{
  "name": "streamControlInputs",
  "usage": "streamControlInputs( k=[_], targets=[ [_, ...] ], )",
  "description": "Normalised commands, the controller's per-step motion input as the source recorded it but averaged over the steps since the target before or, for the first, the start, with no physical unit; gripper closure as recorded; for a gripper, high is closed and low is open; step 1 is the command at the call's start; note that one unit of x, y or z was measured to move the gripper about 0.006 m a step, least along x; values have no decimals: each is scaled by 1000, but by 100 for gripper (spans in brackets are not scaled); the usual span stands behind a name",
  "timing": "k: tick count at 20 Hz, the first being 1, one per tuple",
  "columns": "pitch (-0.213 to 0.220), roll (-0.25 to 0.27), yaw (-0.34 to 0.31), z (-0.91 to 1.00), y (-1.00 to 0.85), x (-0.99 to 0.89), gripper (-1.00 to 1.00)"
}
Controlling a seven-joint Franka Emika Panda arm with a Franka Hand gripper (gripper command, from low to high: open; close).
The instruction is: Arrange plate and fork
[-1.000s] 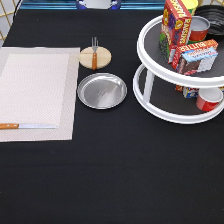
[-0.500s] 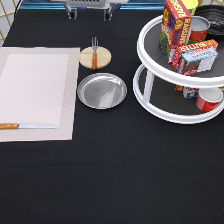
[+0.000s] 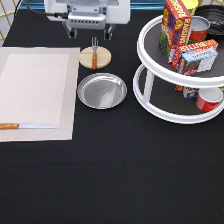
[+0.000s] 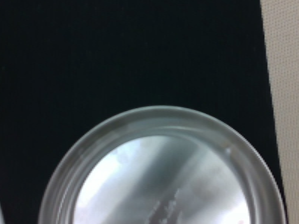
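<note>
Metal plate [image 3: 102, 90] beside mat [image 3: 35, 90]: light, stiff, slick; take by raised rim. Gripper [image 3: 89, 34] above plate, spread wide, holding nothing.

A pale woven placemat [image 3: 35, 92] lies flat on the black table [image 3: 115, 175] at the left; its edge [image 4: 292, 100] also shows in the wrist view. A knife [image 3: 25, 126] with a wooden handle and flat blade rests along the placemat's near edge. Just beyond the placemat's far right corner sits a round tan wooden coaster [image 3: 102, 56]. At the right stands a white two-tier turntable [image 3: 150, 107], carrying a raisin box [image 3: 175, 25], a butter box [image 3: 196, 56], a metal can [image 3: 200, 27] and a red cup [image 3: 209, 99].
</note>
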Motion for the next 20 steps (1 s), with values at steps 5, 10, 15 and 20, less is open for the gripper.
streamControlInputs(
  k=[5,10,15,20],
  targets=[
    [-30,110,31,-349,-68,409,-100],
    [-27,89,23,-400,-4,366,-100],
    [-1,55,5,-397,2,336,-100],
    [34,84,0,-339,-12,339,-100]
  ],
)
